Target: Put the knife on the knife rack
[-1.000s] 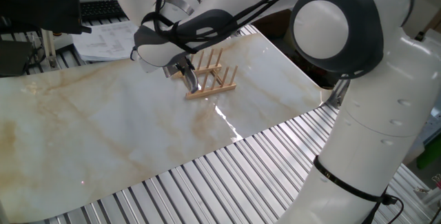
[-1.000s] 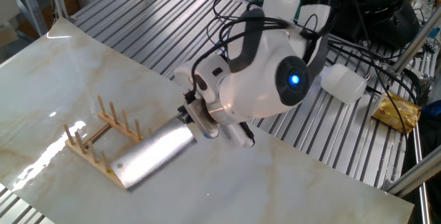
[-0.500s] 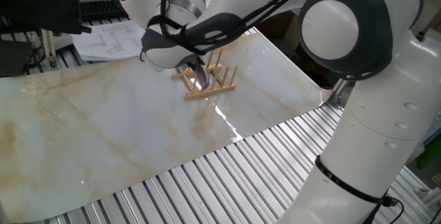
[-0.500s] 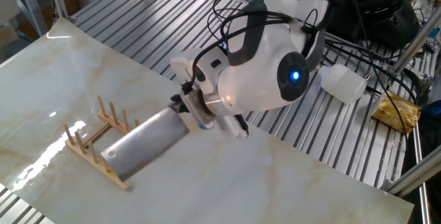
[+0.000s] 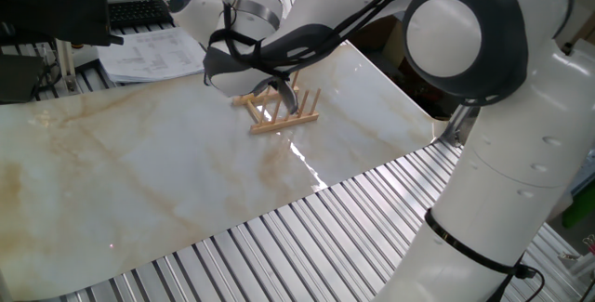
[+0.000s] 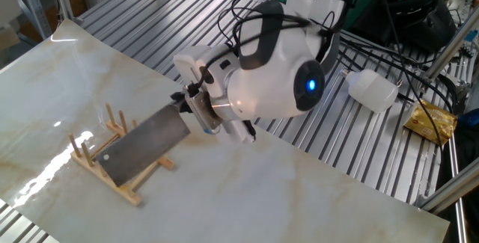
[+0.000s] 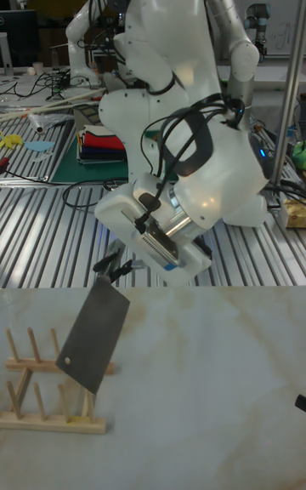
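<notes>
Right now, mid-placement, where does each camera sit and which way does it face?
One fixed view: high beside the arm's base, looking across the table at the knife rack; big arm links fill the right.
The other fixed view: high from the opposite side, looking down on the knife over the rack; wrist and hand show.
Tall fixed view: high at the table edge, facing the robot; whole arm shows.
All share the rack and the wrist.
</notes>
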`<state>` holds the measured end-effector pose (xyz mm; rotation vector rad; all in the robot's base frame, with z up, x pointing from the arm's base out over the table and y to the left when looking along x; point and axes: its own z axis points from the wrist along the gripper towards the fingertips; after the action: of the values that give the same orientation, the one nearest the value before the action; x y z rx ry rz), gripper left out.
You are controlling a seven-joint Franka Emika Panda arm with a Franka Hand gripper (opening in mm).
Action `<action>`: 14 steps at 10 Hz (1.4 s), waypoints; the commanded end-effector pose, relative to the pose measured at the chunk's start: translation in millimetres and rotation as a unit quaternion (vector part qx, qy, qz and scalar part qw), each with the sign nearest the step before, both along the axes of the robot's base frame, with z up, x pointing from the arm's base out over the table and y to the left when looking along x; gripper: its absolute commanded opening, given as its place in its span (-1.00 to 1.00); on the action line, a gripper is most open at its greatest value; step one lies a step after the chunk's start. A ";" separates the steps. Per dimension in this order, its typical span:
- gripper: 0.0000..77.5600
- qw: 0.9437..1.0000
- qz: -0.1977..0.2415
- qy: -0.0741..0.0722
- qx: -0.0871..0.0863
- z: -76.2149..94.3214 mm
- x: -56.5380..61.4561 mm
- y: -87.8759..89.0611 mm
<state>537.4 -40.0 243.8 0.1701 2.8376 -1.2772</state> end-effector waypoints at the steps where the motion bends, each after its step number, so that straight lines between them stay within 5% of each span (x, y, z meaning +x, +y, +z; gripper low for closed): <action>1: -0.97 1.000 0.009 0.005 -0.016 7.7 5.1 -8.3; 6: -0.97 0.998 0.014 0.013 -0.052 10.5 6.8 -21.3; 14: -0.97 0.998 0.018 0.015 -0.064 1.4 11.3 -37.9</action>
<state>547.5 -76.4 244.0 0.0861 2.7668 -1.4563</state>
